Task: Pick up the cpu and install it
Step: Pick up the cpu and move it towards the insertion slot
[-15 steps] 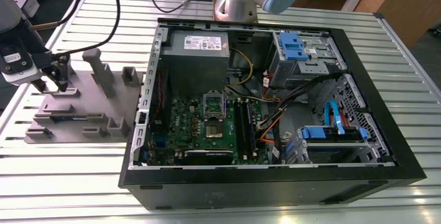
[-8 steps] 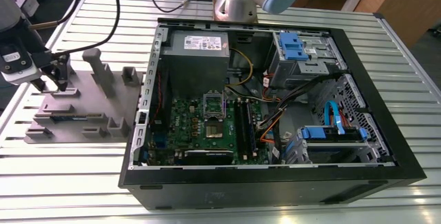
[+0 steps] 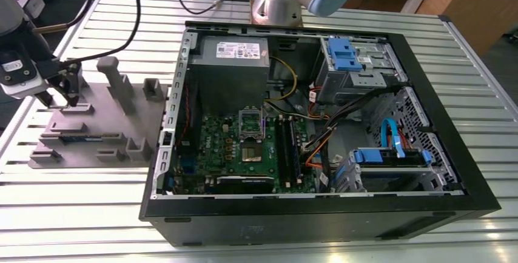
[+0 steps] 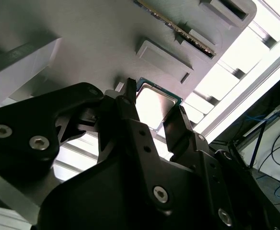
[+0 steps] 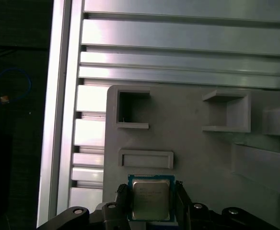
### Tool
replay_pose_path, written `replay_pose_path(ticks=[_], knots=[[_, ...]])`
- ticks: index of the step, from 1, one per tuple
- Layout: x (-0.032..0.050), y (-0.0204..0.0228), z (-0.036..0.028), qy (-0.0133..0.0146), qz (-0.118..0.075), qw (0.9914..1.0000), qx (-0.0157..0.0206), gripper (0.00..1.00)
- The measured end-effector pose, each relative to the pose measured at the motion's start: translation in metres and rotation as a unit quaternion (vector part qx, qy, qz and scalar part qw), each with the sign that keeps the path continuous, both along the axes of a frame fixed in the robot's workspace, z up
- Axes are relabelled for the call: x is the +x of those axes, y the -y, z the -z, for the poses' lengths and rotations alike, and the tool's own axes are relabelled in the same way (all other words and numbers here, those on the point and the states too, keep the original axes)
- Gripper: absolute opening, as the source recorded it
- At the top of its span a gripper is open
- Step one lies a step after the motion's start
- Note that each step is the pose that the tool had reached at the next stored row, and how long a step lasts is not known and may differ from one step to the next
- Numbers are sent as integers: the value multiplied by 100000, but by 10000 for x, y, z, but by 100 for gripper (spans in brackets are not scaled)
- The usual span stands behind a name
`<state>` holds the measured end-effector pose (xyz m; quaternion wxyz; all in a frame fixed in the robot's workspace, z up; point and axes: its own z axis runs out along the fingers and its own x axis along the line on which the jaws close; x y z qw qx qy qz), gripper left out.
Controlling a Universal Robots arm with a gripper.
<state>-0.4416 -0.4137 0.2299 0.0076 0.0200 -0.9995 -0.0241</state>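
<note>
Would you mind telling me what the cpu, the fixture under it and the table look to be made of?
The cpu: likely a metal lid, with a dull silver sheen, on a greenish board rim. The fixture: probably plastic, matte uniform grey. The table: apparently aluminium slats, with bright streaked reflections.

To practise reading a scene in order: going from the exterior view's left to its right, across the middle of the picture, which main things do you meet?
Grey fixture → metal-framed socket → memory slots → lower blue drive bracket.
</note>
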Motion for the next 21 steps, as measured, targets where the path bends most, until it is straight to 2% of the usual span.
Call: replay_pose_path(ticks=[21], knots=[[0, 0, -44, 6, 0, 100000, 3, 47]])
